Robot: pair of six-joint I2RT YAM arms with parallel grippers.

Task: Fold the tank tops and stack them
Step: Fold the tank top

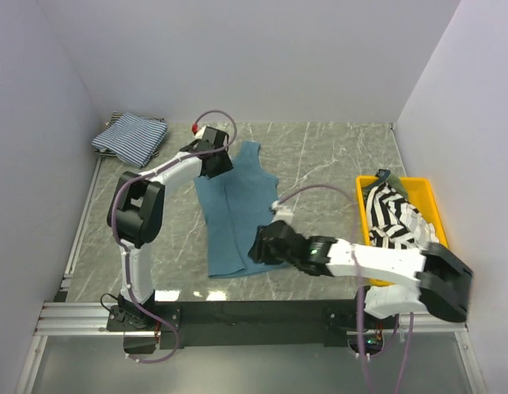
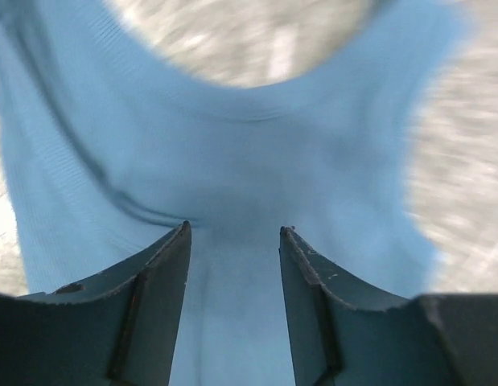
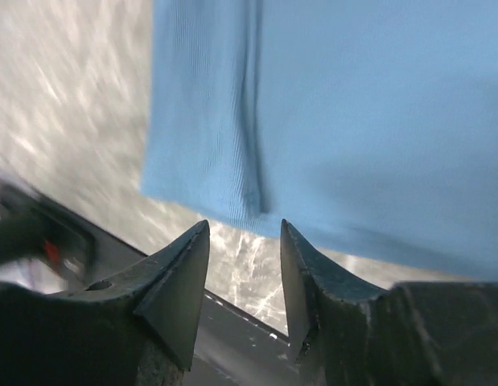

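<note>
No text, label, brand or no. readable in any view. Nothing legible on the teal top, the black-and-white striped top, the fine-striped top, the yellow tray or the worktop. Wrist views too blurred & close for any print to show

I work in a robotics lab cell: plain white panels box in a grey marble-patterned tabletop, my left arm and right arm are bolted to an aluminium rail at its near edge, cables looping from them.
</note>
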